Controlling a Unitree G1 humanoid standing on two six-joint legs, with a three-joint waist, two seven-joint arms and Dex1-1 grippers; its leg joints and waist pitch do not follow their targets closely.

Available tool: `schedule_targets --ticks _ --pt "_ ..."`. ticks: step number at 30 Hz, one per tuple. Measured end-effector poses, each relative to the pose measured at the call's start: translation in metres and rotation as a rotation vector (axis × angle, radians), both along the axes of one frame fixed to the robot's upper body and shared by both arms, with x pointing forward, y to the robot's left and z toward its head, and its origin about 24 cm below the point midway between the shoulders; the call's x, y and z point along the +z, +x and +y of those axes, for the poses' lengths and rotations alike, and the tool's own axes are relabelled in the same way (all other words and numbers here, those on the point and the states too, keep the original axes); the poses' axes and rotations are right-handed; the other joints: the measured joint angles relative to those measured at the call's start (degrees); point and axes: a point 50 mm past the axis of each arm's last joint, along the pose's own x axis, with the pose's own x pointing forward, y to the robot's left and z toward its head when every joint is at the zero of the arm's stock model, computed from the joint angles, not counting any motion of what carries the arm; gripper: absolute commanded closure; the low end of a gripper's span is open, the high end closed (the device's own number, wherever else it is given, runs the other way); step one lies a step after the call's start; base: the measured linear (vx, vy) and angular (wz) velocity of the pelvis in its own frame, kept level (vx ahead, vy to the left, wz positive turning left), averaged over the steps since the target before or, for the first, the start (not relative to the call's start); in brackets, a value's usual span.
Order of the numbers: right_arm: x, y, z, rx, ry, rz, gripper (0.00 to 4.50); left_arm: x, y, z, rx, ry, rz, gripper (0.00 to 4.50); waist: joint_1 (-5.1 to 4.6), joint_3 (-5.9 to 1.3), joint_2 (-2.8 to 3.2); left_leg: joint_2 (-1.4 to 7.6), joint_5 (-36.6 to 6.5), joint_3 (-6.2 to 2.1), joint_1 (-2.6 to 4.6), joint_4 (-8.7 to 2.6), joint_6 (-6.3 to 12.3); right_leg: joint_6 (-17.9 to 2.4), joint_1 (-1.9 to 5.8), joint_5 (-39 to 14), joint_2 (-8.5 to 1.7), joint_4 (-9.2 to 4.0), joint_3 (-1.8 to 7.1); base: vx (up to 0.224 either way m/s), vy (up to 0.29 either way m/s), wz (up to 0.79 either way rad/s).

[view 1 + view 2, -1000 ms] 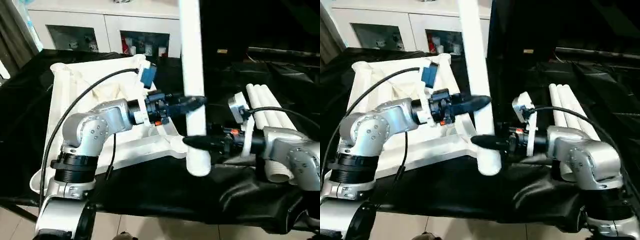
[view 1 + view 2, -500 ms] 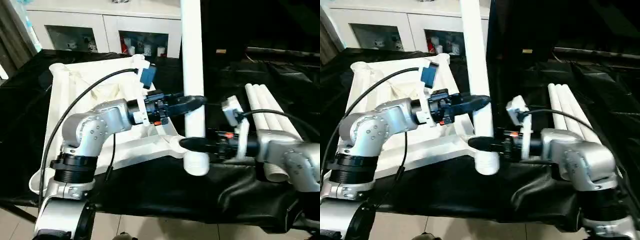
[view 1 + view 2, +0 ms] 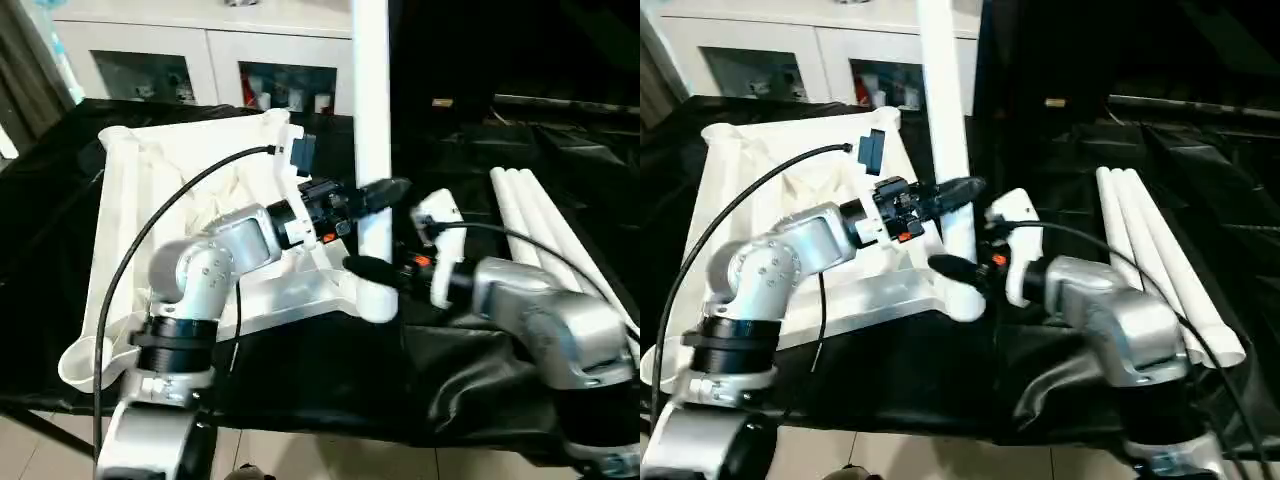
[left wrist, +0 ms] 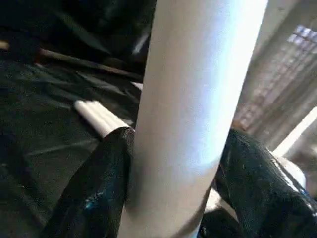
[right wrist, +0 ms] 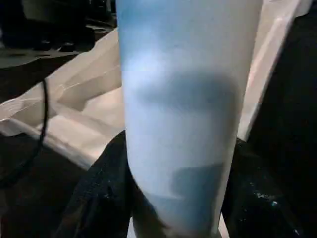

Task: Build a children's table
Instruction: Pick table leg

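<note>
One white leg stands upright, its lower end at the near right corner socket of the upturned white table top. My left gripper reaches across from the left and straddles the leg's middle; its black fingers sit close on either side of the leg, open. Lower down, my right gripper is shut on the same leg just above its bottom end, with its fingers pressed against the leg. Three more legs lie side by side on the right.
The black-draped work table carries everything, and its front edge runs close below the arms. A white cabinet with glass doors stands behind. My left arm's black cable loops over the table top.
The upright leg has shifted left and back, onto the table top's corner. My right gripper has closed on it, and my left gripper's fingers have loosened around it.
</note>
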Motion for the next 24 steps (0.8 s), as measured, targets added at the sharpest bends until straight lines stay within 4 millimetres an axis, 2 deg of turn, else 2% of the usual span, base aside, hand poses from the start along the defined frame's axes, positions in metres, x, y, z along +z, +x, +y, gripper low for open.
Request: schedule_targets --ticks 1,6,7,14,16,19,22,24 --pt "0.0 0.002 0.0 -0.017 -0.005 -0.003 2.62 -0.001 0.001 -0.001 0.023 0.011 0.003 1.86 0.03 0.0 0.0 0.0 0.0 0.0 0.0 0.0 -0.03 0.0 0.0 0.0 0.0 0.0 0.0 0.0 0.0 0.0" --pt "0.001 0.006 0.0 -0.065 -0.027 -0.019 2.62 -0.003 0.008 -0.002 0.093 0.025 0.025 2.02 0.02 0.0 0.0 0.0 0.0 0.0 0.0 -0.01 0.0 0.0 -0.01 0.0 0.0 0.0 0.0 0.0 0.0 0.0" --pt "0.002 0.007 0.001 -0.071 -0.026 -0.024 2.62 -0.002 0.008 -0.001 0.099 0.023 0.022 2.28 0.01 0.0 0.0 0.0 0.0 0.0 0.0 -0.02 0.01 0.0 -0.01 0.0 0.0 0.0 -0.01 0.0 0.0 0.0" --pt "0.003 0.01 0.004 -0.088 -0.015 -0.071 2.62 0.0 0.011 0.002 0.146 0.007 0.017 2.5 -0.06 0.0 0.0 0.0 0.0 0.0 0.0 -0.01 0.01 0.0 -0.01 0.0 0.0 0.02 0.0 0.0 0.0 0.0" --pt "0.002 0.011 0.004 -0.087 -0.003 -0.067 1.92 0.0 0.012 0.003 0.15 0.007 0.02 2.54 -0.05 0.01 -0.01 0.0 0.0 0.0 0.0 0.0 0.01 0.0 -0.01 0.0 0.0 0.03 0.0 0.0 0.0 0.0" --pt "0.006 0.011 0.002 -0.078 0.029 -0.07 1.89 -0.002 0.013 0.005 0.149 0.014 0.026 2.54 0.05 0.01 -0.01 0.0 0.0 0.0 -0.01 0.0 0.02 0.0 -0.01 0.0 0.0 0.02 0.0 0.0 0.0 0.0" --pt "0.012 0.01 -0.004 -0.033 0.071 -0.073 1.5 -0.003 0.011 0.007 0.089 0.038 0.017 2.61 0.08 0.01 -0.02 0.0 0.0 0.0 -0.01 -0.01 0.03 0.0 -0.01 0.0 0.0 0.01 0.0 0.0 0.0 0.0" --pt "0.015 0.009 -0.01 -0.002 0.07 -0.075 1.49 -0.004 0.009 0.006 0.043 0.046 0.012 2.61 0.13 0.01 -0.02 0.0 0.0 0.0 -0.01 -0.01 0.03 0.0 -0.01 0.0 0.0 0.01 0.0 0.0 0.0 0.0"
